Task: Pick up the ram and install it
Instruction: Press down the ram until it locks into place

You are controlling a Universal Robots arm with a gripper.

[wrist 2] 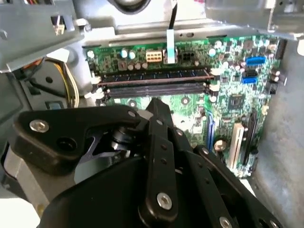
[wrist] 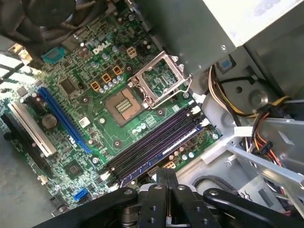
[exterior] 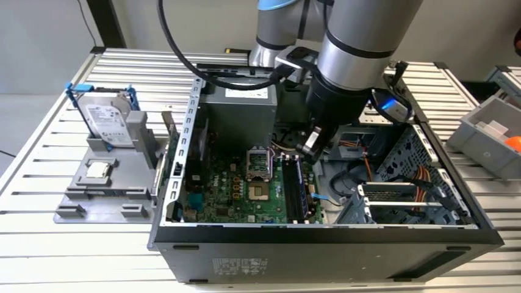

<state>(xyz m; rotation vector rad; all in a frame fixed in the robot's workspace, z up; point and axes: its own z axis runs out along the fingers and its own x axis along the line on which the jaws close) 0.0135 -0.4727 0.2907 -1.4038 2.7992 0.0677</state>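
Note:
The ram is a blue-green stick lying along the motherboard slot nearest the drive cage, inside the open computer case. In the first wrist view the ram sits in the outermost slot, beside empty black slots. The second wrist view shows the ram's row of chips between the white end clips. My gripper hangs just above the far end of the slots. Its black fingers are pressed together with nothing between them. The gripper points down at the board.
An open processor socket lies beside the slots. The power supply and bundled cables crowd the arm inside the case. Outside, on the exterior view's left, a grey fixture carries a hard drive and a processor chip.

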